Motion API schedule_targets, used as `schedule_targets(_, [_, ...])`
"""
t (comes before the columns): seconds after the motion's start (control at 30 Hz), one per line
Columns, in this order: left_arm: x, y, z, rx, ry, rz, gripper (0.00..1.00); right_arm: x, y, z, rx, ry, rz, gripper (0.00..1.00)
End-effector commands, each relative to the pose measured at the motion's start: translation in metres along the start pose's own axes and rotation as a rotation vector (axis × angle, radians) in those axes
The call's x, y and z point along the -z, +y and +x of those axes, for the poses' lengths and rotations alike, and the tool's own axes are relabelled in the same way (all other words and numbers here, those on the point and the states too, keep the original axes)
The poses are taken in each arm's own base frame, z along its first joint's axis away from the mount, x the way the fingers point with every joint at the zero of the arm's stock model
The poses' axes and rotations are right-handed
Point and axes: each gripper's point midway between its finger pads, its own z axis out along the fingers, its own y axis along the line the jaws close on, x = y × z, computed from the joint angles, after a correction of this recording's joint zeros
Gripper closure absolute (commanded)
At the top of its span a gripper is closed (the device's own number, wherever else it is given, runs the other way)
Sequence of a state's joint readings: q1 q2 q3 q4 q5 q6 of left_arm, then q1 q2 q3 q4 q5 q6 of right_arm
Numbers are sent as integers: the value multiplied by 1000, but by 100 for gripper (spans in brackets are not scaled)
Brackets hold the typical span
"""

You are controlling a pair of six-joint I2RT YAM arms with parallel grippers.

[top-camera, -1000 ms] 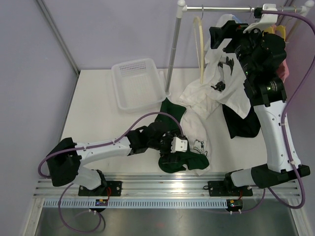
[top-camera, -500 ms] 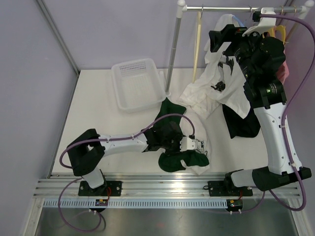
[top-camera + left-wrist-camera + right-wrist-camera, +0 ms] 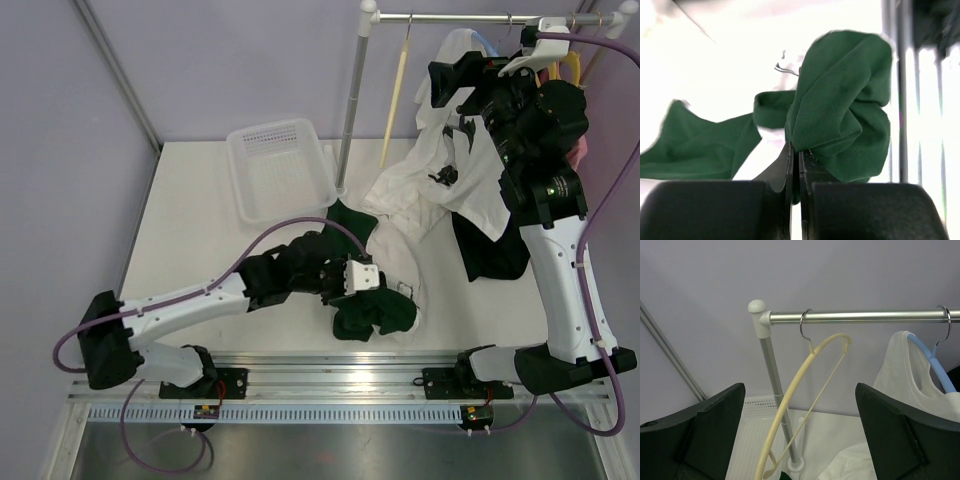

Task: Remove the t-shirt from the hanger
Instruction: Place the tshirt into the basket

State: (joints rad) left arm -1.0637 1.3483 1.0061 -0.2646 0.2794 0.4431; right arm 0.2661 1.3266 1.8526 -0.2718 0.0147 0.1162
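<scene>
A: What do the left jaws hold?
B: They're clenched on a crumpled dark green t-shirt point(image 3: 378, 315), lower centre of the white bench point(image 3: 200, 230).
A: And the right jaws?
B: Spread wide, holding nothing, upper right near a cream plastic hanger point(image 3: 394, 95).

Green t-shirt point(image 3: 840, 100): soft, matt knit cloth, heavily creased. At one o'clock in the overhead view, a white t-shirt point(image 3: 420, 185) of thin matt cloth. The rail point(image 3: 860, 316) is smooth, shiny metal with a glossy white plastic cap point(image 3: 758, 307). The cream hanger point(image 3: 798, 382) and blue hanger point(image 3: 932, 363) look like smooth plastic. At eleven o'clock, a basket point(image 3: 280, 170) of white perforated plastic. The table point(image 3: 200, 230) is matt white.
</scene>
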Motion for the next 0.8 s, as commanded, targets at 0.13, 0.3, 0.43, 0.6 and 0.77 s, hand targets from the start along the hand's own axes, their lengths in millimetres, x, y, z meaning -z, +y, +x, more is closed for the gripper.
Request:
schedule_targets(0.13, [76, 18, -63, 35, -266, -161, 100, 4, 4, -19, 0, -63, -18, 1])
schedule_targets(0.3, [78, 51, -58, 111, -271, -265, 100, 3, 4, -19, -8, -66, -19, 1])
schedule_targets(0.43, [37, 57, -35, 134, -178, -230, 100, 3, 4, -20, -11, -67, -19, 0])
schedule_targets(0.6, [3, 65, -23, 141, -159, -222, 100, 3, 9, -18, -8, -59, -44, 1])
schedule_targets(0.77, [-28, 68, -4, 148, -101, -192, 97, 4, 9, -19, -5, -60, -49, 1])
